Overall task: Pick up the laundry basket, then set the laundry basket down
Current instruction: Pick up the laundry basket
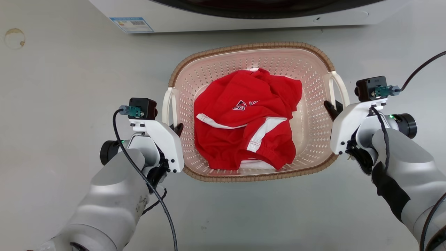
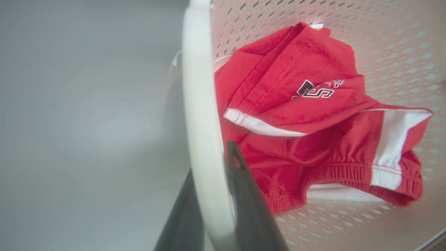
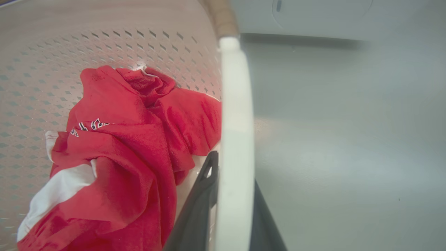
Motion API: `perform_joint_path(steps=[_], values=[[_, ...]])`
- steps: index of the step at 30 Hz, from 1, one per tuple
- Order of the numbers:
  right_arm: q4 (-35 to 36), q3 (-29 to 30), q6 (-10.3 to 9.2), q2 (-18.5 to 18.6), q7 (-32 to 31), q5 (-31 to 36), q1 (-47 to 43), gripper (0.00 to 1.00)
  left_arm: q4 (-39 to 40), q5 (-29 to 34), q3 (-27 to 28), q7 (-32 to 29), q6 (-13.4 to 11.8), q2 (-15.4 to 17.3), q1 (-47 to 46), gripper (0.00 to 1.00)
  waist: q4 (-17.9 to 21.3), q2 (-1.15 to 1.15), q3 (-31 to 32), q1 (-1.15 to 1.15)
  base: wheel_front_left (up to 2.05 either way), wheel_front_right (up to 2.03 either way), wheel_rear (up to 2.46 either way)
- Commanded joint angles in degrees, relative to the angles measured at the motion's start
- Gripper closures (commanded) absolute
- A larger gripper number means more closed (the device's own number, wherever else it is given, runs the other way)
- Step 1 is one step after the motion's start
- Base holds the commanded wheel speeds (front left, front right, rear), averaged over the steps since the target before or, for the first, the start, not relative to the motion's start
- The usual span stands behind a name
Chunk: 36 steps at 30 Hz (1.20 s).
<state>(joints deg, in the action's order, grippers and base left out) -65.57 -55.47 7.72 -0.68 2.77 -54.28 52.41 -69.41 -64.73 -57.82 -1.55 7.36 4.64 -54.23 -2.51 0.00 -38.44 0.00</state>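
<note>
Head view: the laundry basket (image 1: 251,46) lies between both grippers, with a red garment (image 1: 244,122) inside. The left gripper (image 1: 177,128) clamps its left white handle (image 1: 167,104) and the right gripper (image 1: 331,106) its right white handle (image 1: 343,89). Whether it is lifted or grounded is unclear. The washer (image 1: 244,21) stands beyond the fingertips.

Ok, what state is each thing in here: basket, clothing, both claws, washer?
laundry basket: upright, loaded; lifted or on the floor, cannot tell.
red garment: crumpled, lying inside the basket.
left claw: shut on the left handle, one finger on each side.
right claw: shut on the right handle, one finger on each side.
washer: standing behind the basket; door state cannot be told.
</note>
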Motion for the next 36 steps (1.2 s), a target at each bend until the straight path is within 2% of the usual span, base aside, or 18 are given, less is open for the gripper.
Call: perform_joint_path(steps=[1, 9, 21, 31, 36], values=[[-1.5, -0.6, -0.23, 3.6, -0.1, -0.6, -2.3, 1.0, -1.6, -0.2, 0.6, -0.2, 0.1, 5.3, 1.5, 1.0, 0.1, 0.0, 1.6, 0.0, 0.0, 0.0, 0.0], [-3.6, -1.5, -0.23, 3.6, -2.1, -4.2, -4.6, 1.0, -2.1, -2.2, 0.0, -3.5, 0.1, 6.2, 4.0, 1.0, 0.6, 0.0, 6.7, 0.0, 0.0, 0.0, 0.0], [-4.3, -2.5, -0.23, 3.6, -0.5, -9.0, -10.3, 1.0, -2.7, -4.2, -0.7, -7.3, 0.1, 8.5, 6.4, 1.0, 1.4, 0.0, 13.5, 0.0, 0.0, 0.0, 0.0], [-3.3, -5.2, -0.23, 3.6, -2.3, -12.4, -14.0, 1.0, -3.9, -5.3, -1.0, -10.8, 0.1, 8.8, 9.4, 1.0, 1.6, 0.0, 19.6, 0.0, 0.0, 0.0, 0.0], [-3.2, -7.3, -0.23, 3.6, -4.1, -14.7, -16.4, 1.0, -4.3, -5.9, -1.1, -13.2, -0.2, 8.4, 12.3, 1.0, 1.6, 0.0, 24.7, 0.0, 0.0, 0.0, 0.0]])
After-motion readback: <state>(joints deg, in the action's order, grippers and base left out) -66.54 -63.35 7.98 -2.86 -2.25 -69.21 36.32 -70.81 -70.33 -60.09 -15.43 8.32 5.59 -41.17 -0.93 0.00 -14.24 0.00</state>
